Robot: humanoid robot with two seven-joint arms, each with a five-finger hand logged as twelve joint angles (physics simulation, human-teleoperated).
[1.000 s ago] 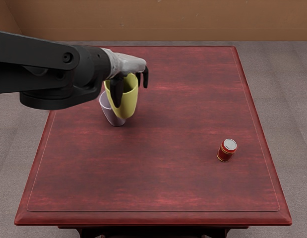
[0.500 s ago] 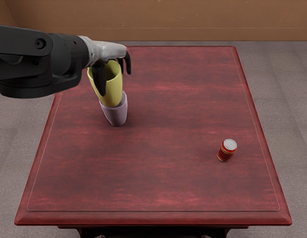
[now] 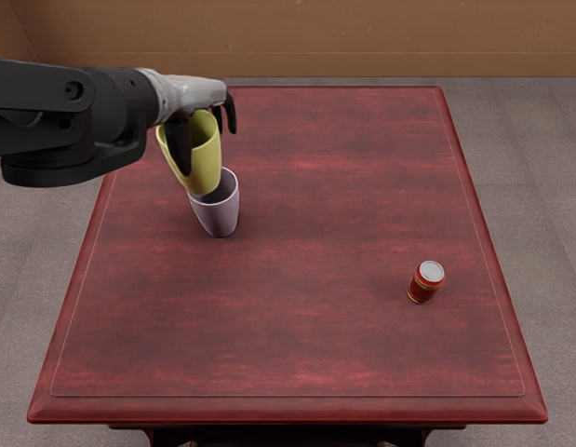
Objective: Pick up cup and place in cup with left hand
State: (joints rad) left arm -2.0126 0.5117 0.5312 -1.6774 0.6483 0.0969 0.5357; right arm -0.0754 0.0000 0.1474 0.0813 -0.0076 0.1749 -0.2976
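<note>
My left hand (image 3: 202, 126) reaches in from the left edge, its fingers closed around a yellow-green cup (image 3: 206, 159). That cup is slightly tilted, its bottom overlapping the back-left part of the other cup's opening in the picture; whether the two touch I cannot tell. The pale purple cup (image 3: 218, 214) stands upright on the table, with much of its rim and some of its inside showing.
A red can (image 3: 424, 283) with a silver top stands on the right part of the dark red table (image 3: 297, 407). The left forearm (image 3: 46, 121) hangs over the table's back-left corner.
The left hand has carried the yellow-green cup to the left and toward the back, uncovering most of the purple cup. The purple cup and the can have stayed put.
</note>
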